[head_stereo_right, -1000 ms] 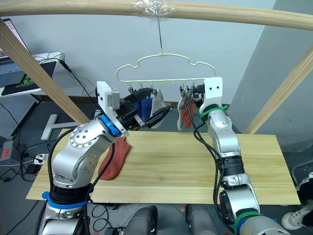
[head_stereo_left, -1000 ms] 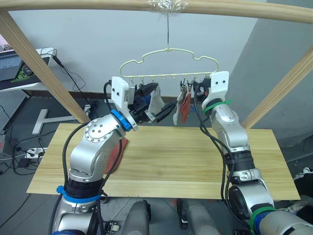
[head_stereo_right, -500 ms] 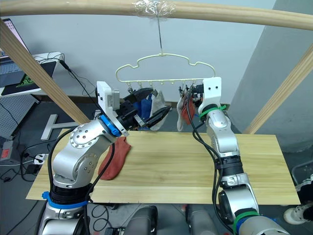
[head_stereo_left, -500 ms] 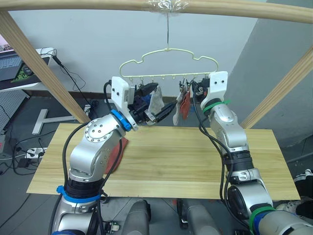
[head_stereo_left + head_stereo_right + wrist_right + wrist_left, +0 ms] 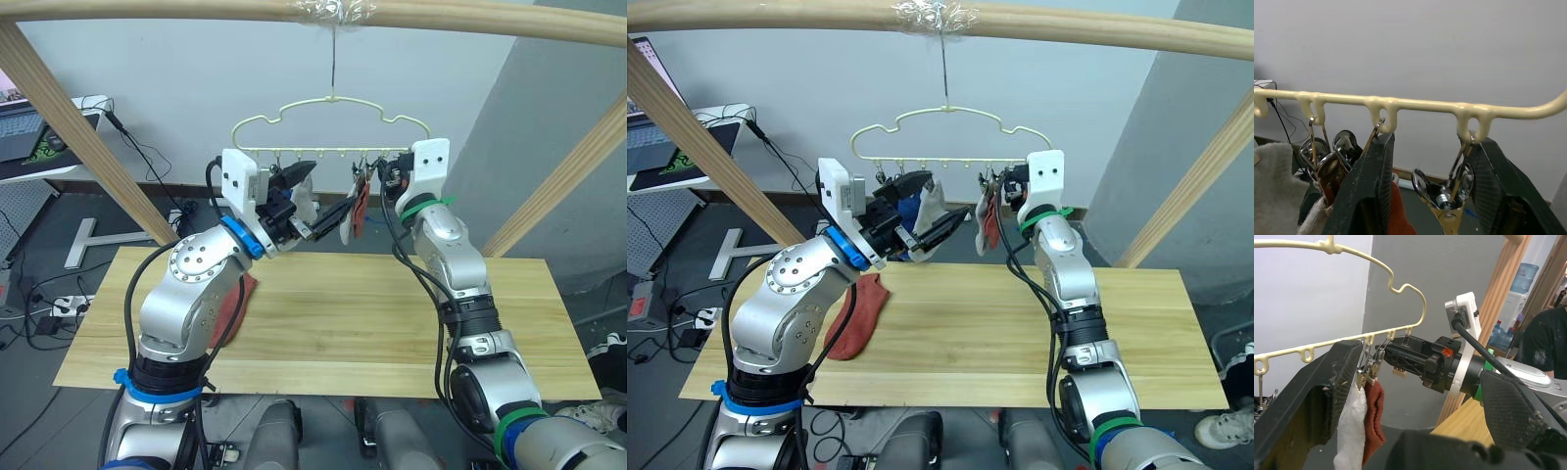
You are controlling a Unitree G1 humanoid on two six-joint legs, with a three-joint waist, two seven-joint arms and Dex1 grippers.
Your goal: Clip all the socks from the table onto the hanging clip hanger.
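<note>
Cream clip hanger (image 5: 333,125) — left pincer (image 5: 1415,396) (image 5: 1425,166) wide, right part open at its clips — no readable writing.

Five socks (image 5: 857,315), one hanger (image 5: 931,137)

It looks like a robotics lab or workshop. A laptop (image 5: 20,132) sits on a side desk, cables and a power strip (image 5: 67,305) trail over the grey floor. A rough wooden pole frame (image 5: 88,147) stands around the table (image 5: 392,323).
</note>
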